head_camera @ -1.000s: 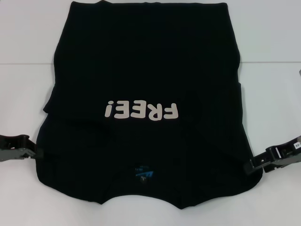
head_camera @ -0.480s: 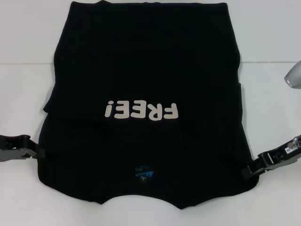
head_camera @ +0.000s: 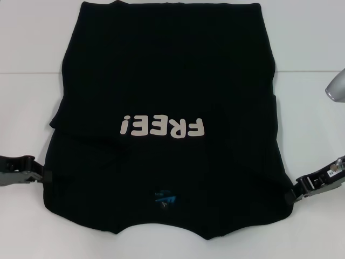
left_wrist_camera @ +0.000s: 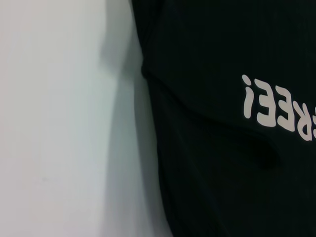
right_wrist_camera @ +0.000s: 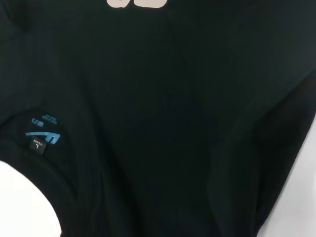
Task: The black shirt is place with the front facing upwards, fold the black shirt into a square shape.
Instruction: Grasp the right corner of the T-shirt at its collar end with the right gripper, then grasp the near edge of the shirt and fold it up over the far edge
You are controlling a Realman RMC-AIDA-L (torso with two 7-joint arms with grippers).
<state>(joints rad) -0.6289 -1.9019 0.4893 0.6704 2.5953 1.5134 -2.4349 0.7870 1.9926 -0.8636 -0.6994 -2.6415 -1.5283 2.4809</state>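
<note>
Fingers, left gripper (head_camera: 39,175): tips sit at the shirt's left edge near the shoulder; black on black, so whether they pinch the cloth or stand apart cannot be told
Fingers, right gripper (head_camera: 294,192): tips meet the shirt's right edge near the shoulder; grip likewise cannot be told
Black shirt (head_camera: 167,86): spread flat on the white table (head_camera: 27,97), front up, collar toward the robot, hem at the far side
Sleeves: both lie folded inward over the body, leaving straight side edges
Lettering (head_camera: 163,127): white "FREE!" across the chest, upside down from the head view
Neck label (head_camera: 164,197): blue, inside the collar; the right wrist view shows an "L" on it
Left wrist view: shirt's left edge against bare table, a crease running below the letters
Other things: a grey rounded part (head_camera: 337,86) at the right frame edge, well apart from the shirt
In the way: nothing lies on the cloth
</note>
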